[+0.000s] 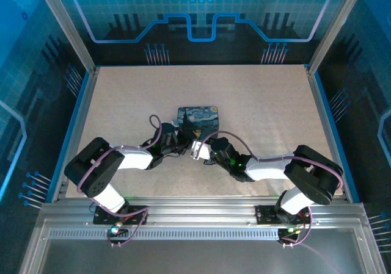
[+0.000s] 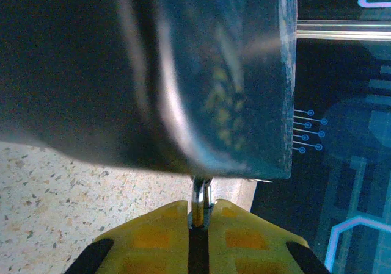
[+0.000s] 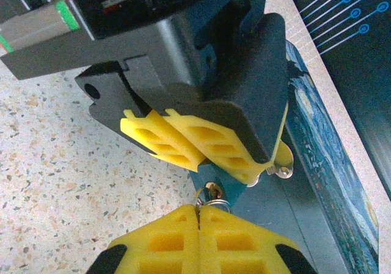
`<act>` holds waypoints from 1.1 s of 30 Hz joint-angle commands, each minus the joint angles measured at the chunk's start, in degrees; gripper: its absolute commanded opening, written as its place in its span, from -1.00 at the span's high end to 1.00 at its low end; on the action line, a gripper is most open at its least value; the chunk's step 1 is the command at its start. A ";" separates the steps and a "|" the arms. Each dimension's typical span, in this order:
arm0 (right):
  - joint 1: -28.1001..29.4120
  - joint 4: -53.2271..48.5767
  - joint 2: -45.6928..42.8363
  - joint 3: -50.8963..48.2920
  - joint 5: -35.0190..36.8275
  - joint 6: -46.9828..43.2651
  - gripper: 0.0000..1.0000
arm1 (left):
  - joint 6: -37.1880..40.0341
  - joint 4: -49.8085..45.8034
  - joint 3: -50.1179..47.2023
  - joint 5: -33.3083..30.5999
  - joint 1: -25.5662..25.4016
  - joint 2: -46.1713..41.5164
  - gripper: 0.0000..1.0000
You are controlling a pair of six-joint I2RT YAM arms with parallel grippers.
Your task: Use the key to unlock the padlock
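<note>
**Left pincer** (image 2: 198, 220): yellow fingers pressed together, pinching a silvery metal piece, the padlock (image 2: 200, 198). The padlock rises from the finger seam to the lower edge of the tin box just above it.

**Right pincer** (image 3: 198, 216): yellow fingers pressed together tip to tip. A thin wire ring and a small metal bit, the key (image 3: 211, 196), emerge from the seam. The key lies directly under the left pincer's fingers, against the side of the box.

**Tin box** (image 1: 198, 119): blue, rectangular, with a swirling starry-night print. It sits near the middle of the desk. In the top view both pincers meet at its near side, the left arm reaching in from the near left and the right arm from the near right.

**Desk** (image 1: 263, 97): pale beige surface with fine dark speckles, bordered by blue strips along its left and right edges. A ribbed aluminium rail (image 1: 201, 225) runs along the near edge and carries both arm bases.

**Enclosure**: aluminium posts (image 1: 64, 24) rise at the far corners. Blue translucent panels (image 1: 201, 11) printed with circuit traces and a gear motif stand behind the desk and to both sides.
</note>
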 commanded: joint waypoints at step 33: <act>0.97 4.26 -1.28 -2.45 1.46 4.15 0.26 | -1.34 1.88 1.08 0.86 -1.20 -1.67 1.00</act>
